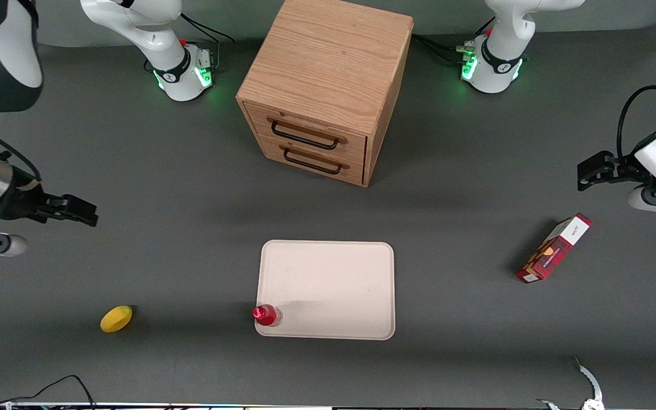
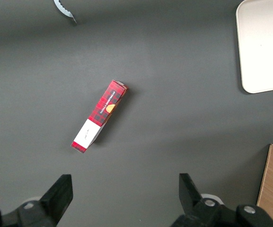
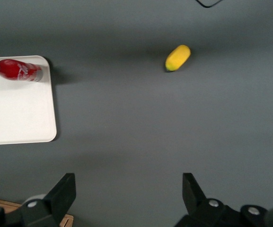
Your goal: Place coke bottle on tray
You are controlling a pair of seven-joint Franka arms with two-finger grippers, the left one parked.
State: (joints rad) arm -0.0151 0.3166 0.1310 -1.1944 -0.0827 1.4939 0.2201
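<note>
Coke bottle (image 1: 266, 314) upright on the tray (image 1: 328, 285), in the tray corner nearest the front camera on the working arm's side, just inside the low rim. Red cap on top, clear base touching the tray floor. Rest of the tray surface bare. Tray lying flat on the dark grey worktop (image 1: 447, 228), near the worktop's front edge and about midway along it.

Tool (image 1: 80, 209) well apart from the bottle, hanging above the worktop toward the working arm's end, farther from the front camera than the yellow fruit. Fingers (image 3: 63, 191) spread wide, released, nothing between them.

Yellow fruit (image 1: 116, 318) lying on the worktop beside the tray, toward the working arm's end, level with the bottle. Wooden drawer cabinet (image 1: 325, 85) farther from the front camera than the tray, two closed drawers with dark handles. Red-and-white carton box (image 1: 554, 248) lying flat toward the parked arm's end of the worktop, apart from the tray.
</note>
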